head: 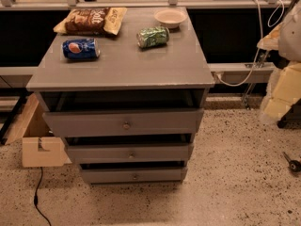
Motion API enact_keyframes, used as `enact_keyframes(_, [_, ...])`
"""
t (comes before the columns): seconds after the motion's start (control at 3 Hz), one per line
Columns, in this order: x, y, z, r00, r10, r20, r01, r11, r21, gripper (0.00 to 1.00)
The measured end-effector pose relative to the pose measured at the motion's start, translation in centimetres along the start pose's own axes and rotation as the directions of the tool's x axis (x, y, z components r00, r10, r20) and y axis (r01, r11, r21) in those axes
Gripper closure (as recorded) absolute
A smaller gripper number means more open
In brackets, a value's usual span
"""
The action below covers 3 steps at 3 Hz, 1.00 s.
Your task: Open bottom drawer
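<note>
- gripper: in view at the right edge, right of the cabinet (122,72); it's fully open and holding nothing.
- Far left of the cabinet: cardboard box (40,142) on the floor, against the cabinet's lower left side, flap leaning up and out.
- Below the box: black cable (36,199) runs down across the floor to the bottom edge.
- Cabinet top, back-left: chip bag (89,20) lying flat.
- Just in front of the bag: blue soda can (81,48) on its side.
- Cabinet top, right of centre: green can (153,36) on its side, well apart from the blue one.
- Back-right corner of the top: small pale bowl (170,18), upright, near the green can and not touching it.
- Cabinet front: three grey drawers stacked, each with one round knob and a dark gap above it.
- top drawer (94,125): widest and tallest front.
- middle drawer (99,154): narrower.
- bottom drawer (108,175): lowest and narrowest front, just above the floor, knob (135,176) at centre; nothing touching it.
- Right of the cabinet: white cable (256,55) loops down from the ledge behind.
- Further right: the gripper's pale yellow open fingers at the frame edge.
- Lower right: small dark object (292,164) on the floor, unidentifiable.
- floor (235,182): light speckled stone.
- Behind the cabinet: dark wall panel (230,29) under a metal rail.
</note>
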<state>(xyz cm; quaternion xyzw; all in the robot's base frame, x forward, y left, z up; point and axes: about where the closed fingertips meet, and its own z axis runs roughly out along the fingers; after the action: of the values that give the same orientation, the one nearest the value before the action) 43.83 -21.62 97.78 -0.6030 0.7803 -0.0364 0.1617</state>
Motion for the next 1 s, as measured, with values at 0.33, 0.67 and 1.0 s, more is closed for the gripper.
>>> enact_keyframes(0.33, [0.2,0.2,0.3,1.000,0.007,0.002,-0.007,1.0000,-0.005,0.00])
enact_keyframes(0.67, [1.2,1.1,1.7,0.999,0.039,0.010,-0.039,0.9988,-0.031,0.00])
enact_keyframes(1.0, [1.9,3.7,7.0,0.992,0.088,0.093,-0.077,0.9907,-0.113,0.00])
